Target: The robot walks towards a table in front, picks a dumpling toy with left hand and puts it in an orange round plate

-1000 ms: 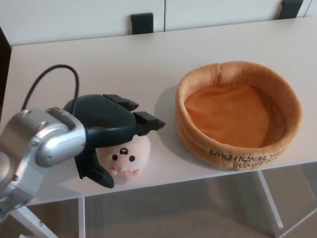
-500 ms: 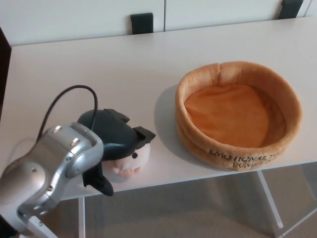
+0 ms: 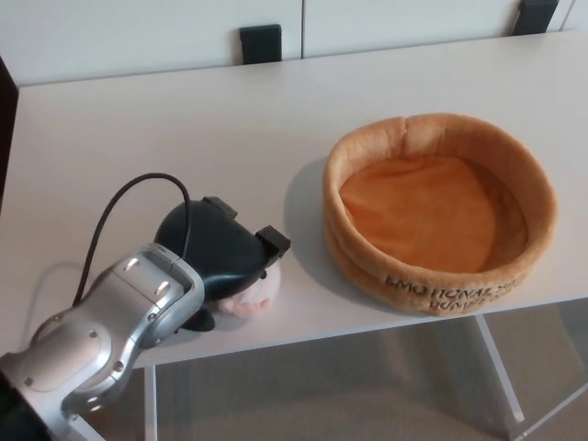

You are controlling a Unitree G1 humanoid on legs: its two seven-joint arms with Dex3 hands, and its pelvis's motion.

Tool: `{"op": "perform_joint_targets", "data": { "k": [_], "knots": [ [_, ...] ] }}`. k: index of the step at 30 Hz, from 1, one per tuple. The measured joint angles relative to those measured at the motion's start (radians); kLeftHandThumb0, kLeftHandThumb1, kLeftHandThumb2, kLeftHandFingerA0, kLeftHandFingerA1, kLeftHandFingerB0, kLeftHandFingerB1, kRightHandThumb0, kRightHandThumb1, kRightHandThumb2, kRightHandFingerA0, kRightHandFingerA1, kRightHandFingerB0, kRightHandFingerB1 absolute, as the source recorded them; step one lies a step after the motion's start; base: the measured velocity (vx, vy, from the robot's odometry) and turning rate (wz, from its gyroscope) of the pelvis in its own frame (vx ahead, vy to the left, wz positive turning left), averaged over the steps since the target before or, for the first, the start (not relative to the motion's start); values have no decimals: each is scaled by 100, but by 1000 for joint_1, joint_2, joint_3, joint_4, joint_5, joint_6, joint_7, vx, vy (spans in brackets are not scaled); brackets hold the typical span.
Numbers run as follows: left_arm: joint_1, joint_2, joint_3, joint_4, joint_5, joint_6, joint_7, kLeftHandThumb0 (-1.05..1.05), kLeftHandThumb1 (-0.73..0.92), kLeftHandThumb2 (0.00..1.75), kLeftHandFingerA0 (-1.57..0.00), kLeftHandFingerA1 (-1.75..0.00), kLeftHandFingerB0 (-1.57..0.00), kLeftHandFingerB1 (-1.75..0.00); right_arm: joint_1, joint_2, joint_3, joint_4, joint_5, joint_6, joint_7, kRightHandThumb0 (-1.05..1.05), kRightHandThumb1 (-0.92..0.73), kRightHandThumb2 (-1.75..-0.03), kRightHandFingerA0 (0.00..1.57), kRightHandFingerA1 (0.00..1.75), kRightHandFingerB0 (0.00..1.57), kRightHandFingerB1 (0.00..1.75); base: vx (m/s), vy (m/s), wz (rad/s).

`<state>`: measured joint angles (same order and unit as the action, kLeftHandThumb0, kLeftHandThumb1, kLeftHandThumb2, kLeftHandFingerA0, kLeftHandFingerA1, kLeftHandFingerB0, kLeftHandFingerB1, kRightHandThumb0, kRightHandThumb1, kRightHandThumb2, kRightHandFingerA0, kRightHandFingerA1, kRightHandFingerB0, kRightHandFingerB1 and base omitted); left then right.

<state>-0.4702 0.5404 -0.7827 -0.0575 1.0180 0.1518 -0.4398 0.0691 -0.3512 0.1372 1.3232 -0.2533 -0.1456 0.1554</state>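
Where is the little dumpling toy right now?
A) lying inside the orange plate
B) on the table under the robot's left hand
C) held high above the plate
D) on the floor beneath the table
B: the dumpling toy peeks out beneath the left hand on the table, while the orange plate sits empty.

The only words are on the plate. They are stitched in dark thread on the outside of its soft orange wall, on the near side, a bit to the right. There are two lines, and the letters bend with the round wall. The top line seems to say "EMOTIONAL", but the letters are small and partly folded into the plush. The line under it looks like "DUMPL", and the rest curls under the edge and cannot be read. Nothing else has any words, numbers or signs on it.
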Motion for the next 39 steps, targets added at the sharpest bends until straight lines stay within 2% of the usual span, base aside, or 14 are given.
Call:
{"op": "perform_joint_targets", "data": {
  "k": [1,6,7,13,22,24,25,26,33,34,35,37,38,39],
  "knots": [
    [2,-2,0,5,2,-2,21,-35,70,61,-85,-101,-78,-43,0,0,1,0,0,0,0,-35,-69,-61,66,47,53,40,0,0,0],
    [18,-18,4,41,9,-14,137,-34,69,62,-83,-117,-76,-42,-2,0,5,0,-1,0,0,-38,-70,-62,67,51,53,40,0,0,0],
    [20,-22,5,47,9,-18,155,-34,72,62,-79,-129,-77,-42,-2,0,6,0,-1,0,0,-38,-71,-62,65,49,52,40,0,0,0],
    [44,-34,13,92,10,-47,276,-33,71,65,-79,-140,-75,-43,1,0,8,-1,-2,-1,0,-38,-73,-63,63,53,51,40,0,0,0],
    [115,-64,65,162,-5,-108,475,-30,69,62,-81,-131,-85,-49,18,-6,13,-14,-6,-2,10,-38,-72,-62,63,54,52,40,0,0,0],
    [147,-81,118,175,-32,-133,520,-30,67,63,-76,-138,-88,-54,24,-10,17,-19,-10,-3,13,-36,-71,-62,63,54,52,41,0,0,0],
    [161,-92,149,181,-51,-147,538,-27,65,60,-79,-130,-79,-48,24,-12,18,-21,-11,-4,15,-38,-72,-62,65,50,53,41,0,0,0],
    [168,-102,177,185,-69,-159,548,-24,65,60,-82,-134,-87,-51,23,-14,19,-21,-13,-4,16,-38,-71,-62,64,53,52,41,0,0,0],
    [154,-130,390,170,-182,-240,607,-24,62,61,-81,-150,-89,-59,18,-22,29,-22,-20,-3,22,-38,-73,-63,63,51,52,40,0,0,0],
    [146,-130,411,165,-192,-247,611,-23,68,60,-79,-161,-78,-101,19,-23,31,-23,-21,-3,24,-37,-72,-62,64,54,52,41,0,0,0],
    [138,-130,434,157,-204,-255,613,-22,70,60,-80,-162,-87,-71,19,-24,33,-25,-22,-3,25,-36,-72,-62,63,56,52,42,0,0,0],
    [111,-131,475,129,-227,-266,613,-22,68,60,-81,-159,-89,-59,17,-25,39,-30,-23,-3,30,-35,-72,-62,63,54,51,41,0,0,0],
    [90,-132,494,110,-238,-269,611,-22,68,60,-81,-159,-89,-59,15,-25,41,-33,-23,-3,33,-35,-72,-62,63,54,51,41,0,0,0],
    [77,-134,504,94,-244,-269,609,-29,57,66,-93,-156,-92,-80,14,-25,42,-34,-24,-2,34,-35,-74,-62,62,53,51,41,0,0,0]
  ]
}}
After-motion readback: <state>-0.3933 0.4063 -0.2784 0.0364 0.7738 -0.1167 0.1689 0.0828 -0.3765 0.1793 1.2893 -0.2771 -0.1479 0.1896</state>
